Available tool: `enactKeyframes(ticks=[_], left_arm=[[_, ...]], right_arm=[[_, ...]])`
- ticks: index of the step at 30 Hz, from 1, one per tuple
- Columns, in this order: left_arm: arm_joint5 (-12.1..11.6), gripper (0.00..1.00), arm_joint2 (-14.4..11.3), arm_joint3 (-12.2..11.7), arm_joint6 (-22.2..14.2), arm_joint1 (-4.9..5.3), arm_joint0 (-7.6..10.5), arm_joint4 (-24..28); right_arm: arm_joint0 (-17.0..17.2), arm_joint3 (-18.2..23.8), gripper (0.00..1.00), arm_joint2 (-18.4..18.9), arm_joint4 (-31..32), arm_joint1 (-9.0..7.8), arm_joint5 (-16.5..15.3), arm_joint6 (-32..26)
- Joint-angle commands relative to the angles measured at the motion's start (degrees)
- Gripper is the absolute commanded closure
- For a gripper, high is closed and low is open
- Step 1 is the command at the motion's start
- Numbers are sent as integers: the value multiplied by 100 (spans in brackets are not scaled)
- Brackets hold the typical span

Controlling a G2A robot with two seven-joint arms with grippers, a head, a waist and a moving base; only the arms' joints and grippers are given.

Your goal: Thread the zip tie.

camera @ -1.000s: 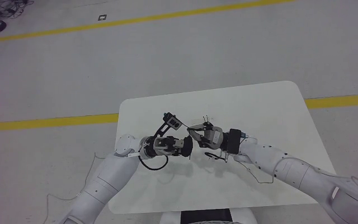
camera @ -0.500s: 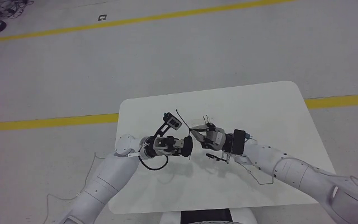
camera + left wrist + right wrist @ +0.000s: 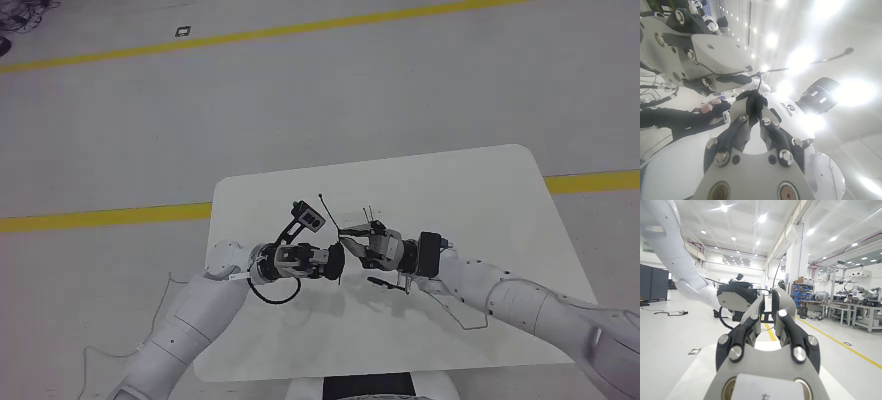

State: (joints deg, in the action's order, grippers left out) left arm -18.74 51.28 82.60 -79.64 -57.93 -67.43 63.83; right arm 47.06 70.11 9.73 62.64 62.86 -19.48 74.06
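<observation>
Nearest, at the middle of the left wrist view, the left hand (image 3: 754, 95) was pressed together on the zip tie (image 3: 776, 70), pinching it just below its small block (image 3: 758, 74). From there the thin black tie ran off toward the upper right of the frame, its end free. The right hand (image 3: 769, 294) sat close against that block. I could not tell whether it had any grip. Seen from above, the two met just below the centre of the frame over the white worktop (image 3: 480, 190). The tie looked light, slick and springy, so I'd judge it best held close to the block, where it flexes least. Beyond lay grey floor (image 3: 120, 130) crossed by a yellow line (image 3: 300, 30).
</observation>
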Motion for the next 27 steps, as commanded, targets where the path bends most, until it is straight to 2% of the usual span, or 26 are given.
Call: enactKeyframes(ticks=[1, 12, 27], left_arm=[[0, 100, 0, 0, 0, 0, 0, 0], [0, 100, 0, 0, 0, 0, 0, 0], [0, 100, 0, 0, 0, 0, 0, 0]], right_arm=[[3, -2, 89, 1, -10, 7, 0, 7], [-20, -67, 85, 1, -58, 55, 0, -22], [-19, -135, 86, 1, -87, 107, 0, -72]])
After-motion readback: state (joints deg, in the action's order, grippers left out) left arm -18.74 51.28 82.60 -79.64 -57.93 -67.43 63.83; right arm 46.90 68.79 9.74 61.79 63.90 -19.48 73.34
